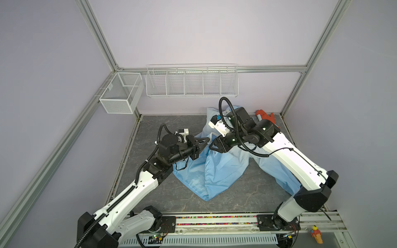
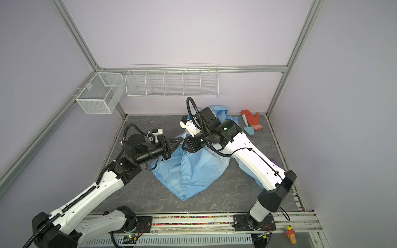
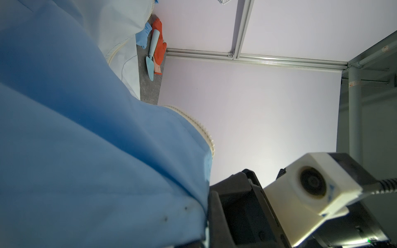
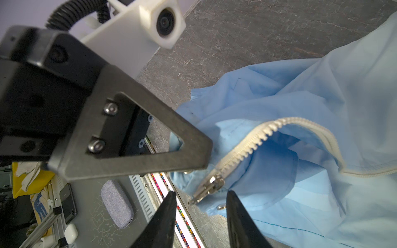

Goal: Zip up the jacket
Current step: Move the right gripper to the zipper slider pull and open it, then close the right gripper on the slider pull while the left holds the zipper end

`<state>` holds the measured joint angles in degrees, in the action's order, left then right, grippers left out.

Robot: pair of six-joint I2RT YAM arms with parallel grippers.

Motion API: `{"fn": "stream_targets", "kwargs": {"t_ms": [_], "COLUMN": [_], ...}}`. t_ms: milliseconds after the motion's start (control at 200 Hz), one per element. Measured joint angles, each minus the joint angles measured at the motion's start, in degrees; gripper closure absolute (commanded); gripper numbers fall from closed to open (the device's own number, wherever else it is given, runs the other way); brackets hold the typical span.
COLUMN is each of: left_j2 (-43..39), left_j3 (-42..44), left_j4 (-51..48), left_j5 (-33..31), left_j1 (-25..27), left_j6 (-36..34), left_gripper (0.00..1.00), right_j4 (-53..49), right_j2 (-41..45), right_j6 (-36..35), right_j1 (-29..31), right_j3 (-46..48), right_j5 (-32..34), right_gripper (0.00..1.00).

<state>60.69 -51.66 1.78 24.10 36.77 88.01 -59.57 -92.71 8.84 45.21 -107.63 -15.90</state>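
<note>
Jacket edge pinched in left hand, right hand parted around zipper pull

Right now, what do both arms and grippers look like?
White shells, black joints and black ribbed cable hoses on left arm and right arm. Black triangular cut-out fingers on left gripper and right gripper. White camera boxes at the wrists.

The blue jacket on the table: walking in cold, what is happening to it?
Two robot arms work on the jacket. The left gripper is shut on its edge beside the zipper's lower end. The right gripper has its jaws apart either side of the zipper pull. The teeth above are unjoined.
</note>
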Motion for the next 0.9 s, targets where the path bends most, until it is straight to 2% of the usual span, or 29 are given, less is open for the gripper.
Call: {"fn": "stream_targets", "kwargs": {"t_ms": [540, 900], "left_j2": [0.0, -0.1], "left_j3": [0.0, 0.0], "left_j4": [0.0, 0.0], "left_j5": [0.0, 0.0], "left_j1": [0.0, 0.0], "left_j6": [0.0, 0.0], "left_gripper": [1.0, 1.0], "right_j4": [-0.2, -0.2], "right_j2": [0.0, 0.1], "right_j6": [-0.1, -0.1], "right_j1": [0.0, -0.1], "right_j3": [0.0, 0.0], "right_j5": [1.6, 1.5], "right_gripper": [0.72, 0.72]}}
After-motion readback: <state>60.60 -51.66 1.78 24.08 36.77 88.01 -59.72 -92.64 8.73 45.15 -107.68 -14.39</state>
